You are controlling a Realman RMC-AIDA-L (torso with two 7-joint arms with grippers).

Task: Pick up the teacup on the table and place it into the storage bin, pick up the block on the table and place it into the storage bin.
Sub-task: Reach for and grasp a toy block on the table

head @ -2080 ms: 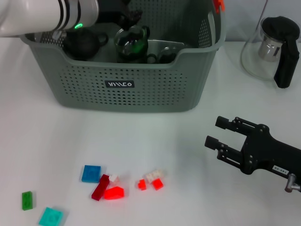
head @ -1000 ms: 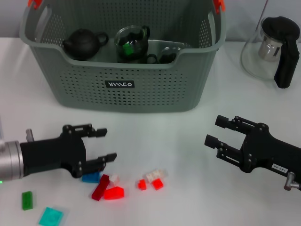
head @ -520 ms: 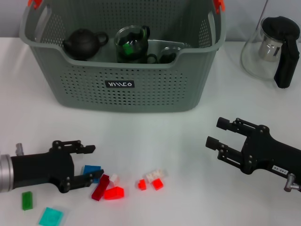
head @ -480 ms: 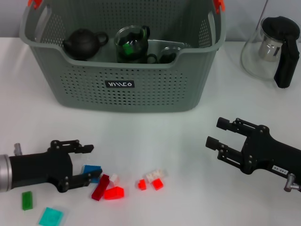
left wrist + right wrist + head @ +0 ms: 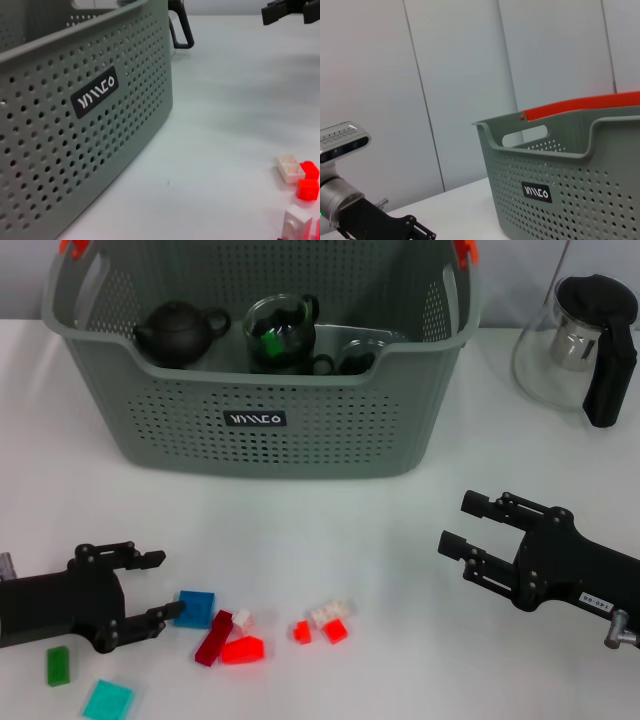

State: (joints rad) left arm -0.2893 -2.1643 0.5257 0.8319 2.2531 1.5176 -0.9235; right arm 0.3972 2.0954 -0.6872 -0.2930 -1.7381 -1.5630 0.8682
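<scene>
Blocks lie scattered on the desk, the blue block [image 5: 195, 608] just off the tips of the open, empty left claw [image 5: 147, 588], red [image 5: 243, 649] and white [image 5: 329, 611] ones beyond it, so that half looks undone. Farther off, the right claw [image 5: 472, 535] hovers open and idle, and the storage bin [image 5: 255, 420] already holds a glass teacup [image 5: 278, 332], apparently finished.

Left gripper [image 5: 150, 585] low at near-left of table, arm coming in from left edge, roughly horizontal, black fingers [image 5: 140, 558] spread apart and pointing right, nothing between them. Right gripper [image 5: 468, 526] at near-right, arm entering from lower right corner, black fingers [image 5: 462, 547] apart, pointing left, empty. Left wrist tilted down, close above tabletop; right wrist level, higher up.
</scene>
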